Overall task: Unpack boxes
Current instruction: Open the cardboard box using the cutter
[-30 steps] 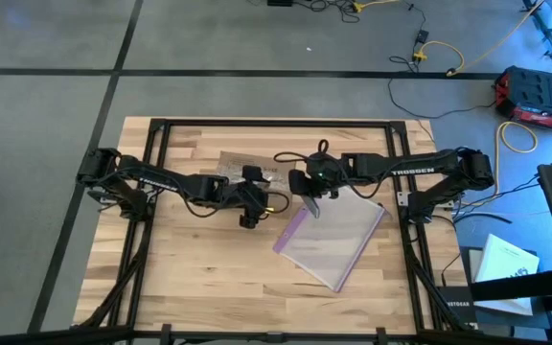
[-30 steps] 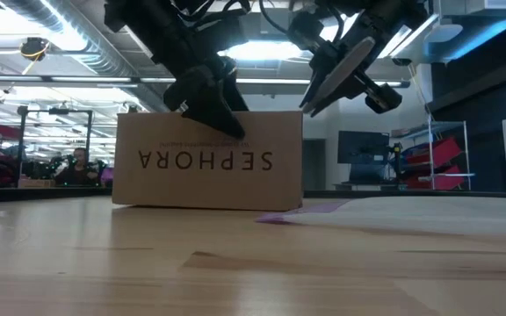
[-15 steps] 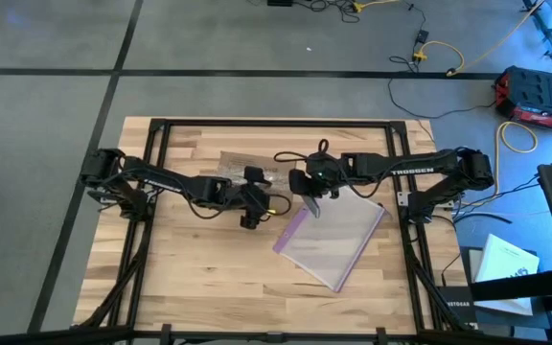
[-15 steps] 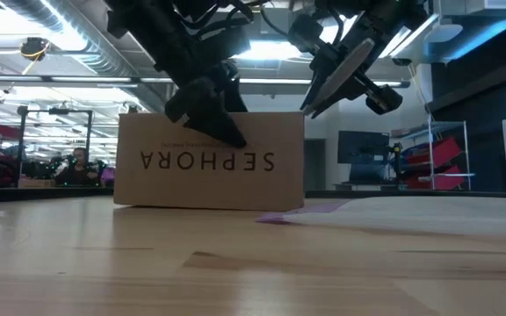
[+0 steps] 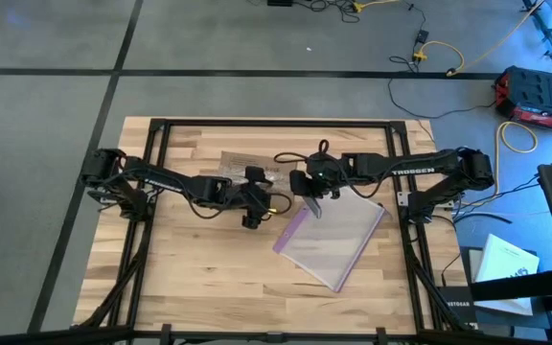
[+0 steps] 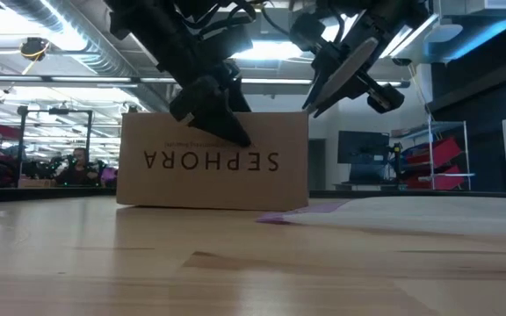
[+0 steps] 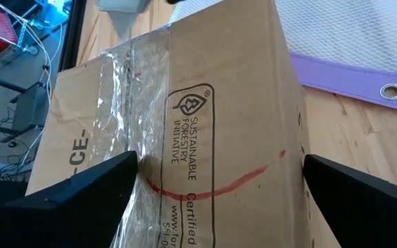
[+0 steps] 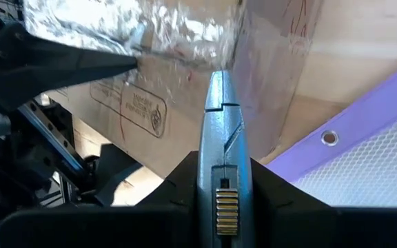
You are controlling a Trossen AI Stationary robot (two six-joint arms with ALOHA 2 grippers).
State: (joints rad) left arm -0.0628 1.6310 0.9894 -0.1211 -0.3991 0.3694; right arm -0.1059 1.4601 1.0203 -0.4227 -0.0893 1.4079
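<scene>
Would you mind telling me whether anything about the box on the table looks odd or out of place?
Yes: the box stands upside down, so its SEPHORA lettering reads inverted in the low view. Its clear tape is wrinkled and crumpled along the seam. Nothing looks spilled.

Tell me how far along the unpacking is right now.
Early stage. Done: the right gripper is shut on the grey knife tool, whose tip sits near the taped seam of the cardboard box. In hand: the left gripper is open, its fingers either side of the box as if to steady it. Left: the clear tape looks uncut, so the box is still sealed. The plastic bag lies beside it.
</scene>
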